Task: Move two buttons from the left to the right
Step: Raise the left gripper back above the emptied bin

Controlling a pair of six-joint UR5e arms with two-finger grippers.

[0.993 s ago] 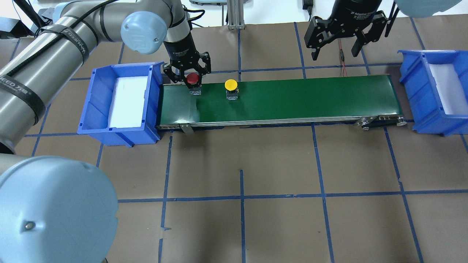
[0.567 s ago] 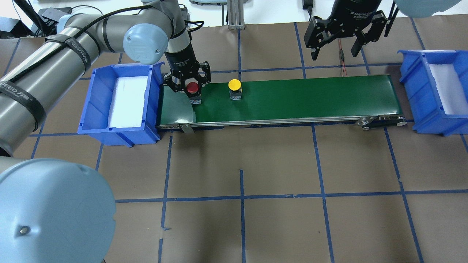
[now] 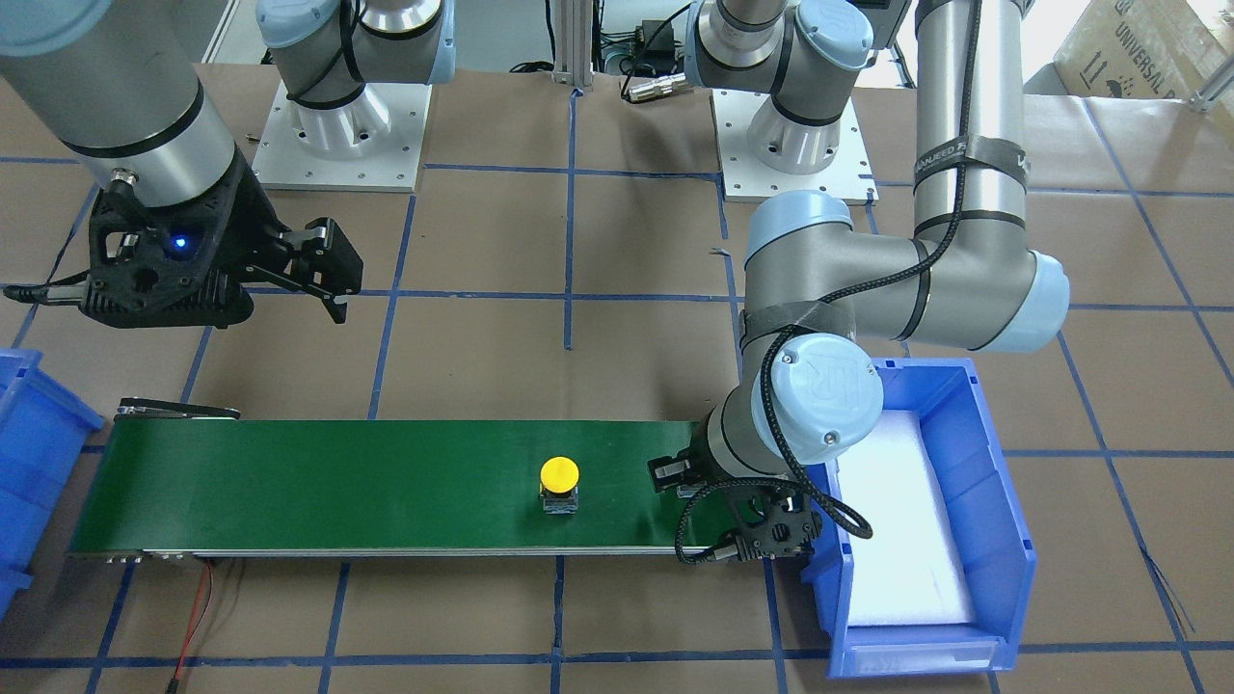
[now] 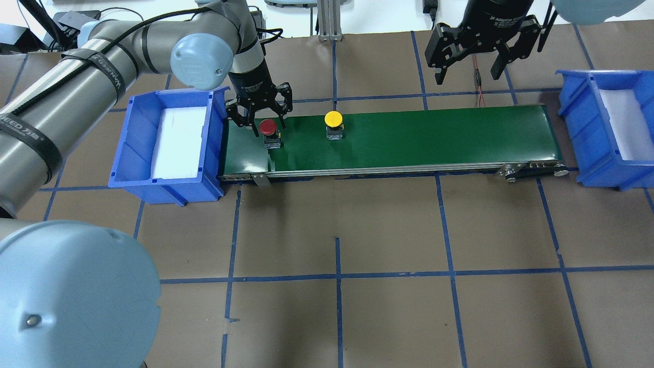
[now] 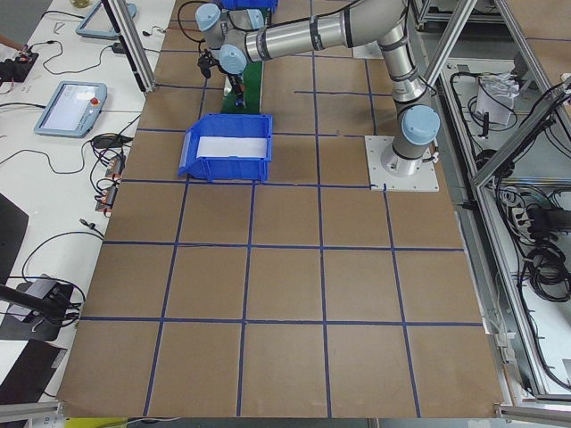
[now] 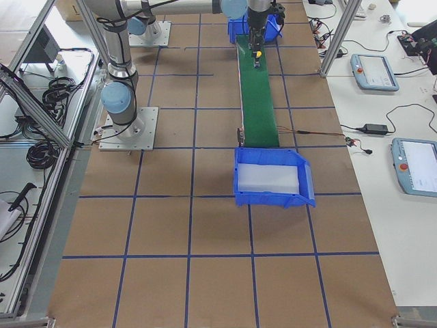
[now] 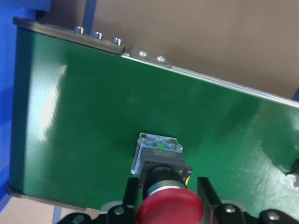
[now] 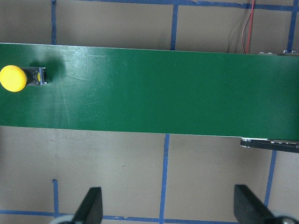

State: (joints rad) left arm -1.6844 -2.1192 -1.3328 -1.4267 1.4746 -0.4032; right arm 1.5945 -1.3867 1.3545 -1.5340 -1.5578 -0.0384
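I find the red button [image 4: 269, 127] standing upright on its switch body at the left end of the green conveyor belt [image 4: 434, 135], just right of the left blue bin [image 4: 134, 134]. It sits in the far half of the belt as seen from the robot's side.

The left gripper [image 4: 269, 129] hangs directly over it, pointing down. Its jaws are apart, one on each side of the red cap. In the left wrist view the fingers [image 7: 131, 196] flank the cap closely, and I cannot confirm from there whether they touch it. In the overhead view there is a gap on both sides.

The yellow button [image 4: 333, 119] also stands upright on the belt, to the right of the red one and clear of it, in the same far half. Nothing holds it. The front-facing view shows it [image 3: 559, 473] alone on the green surface, with the left arm's wrist hiding the red button.

The right gripper [image 4: 467, 76] hovers high above the belt's near edge, toward the right part of the belt and well apart from both buttons. Its jaws are spread wide and hold nothing. Its wrist camera looks down on the belt, with the yellow button [image 8: 12, 78] at the left edge of that view.

The right blue bin [image 4: 577, 128] stands just off the belt's right end. Each bin has a white foam pad [image 4: 179, 140] on its floor. No button lies in either bin.
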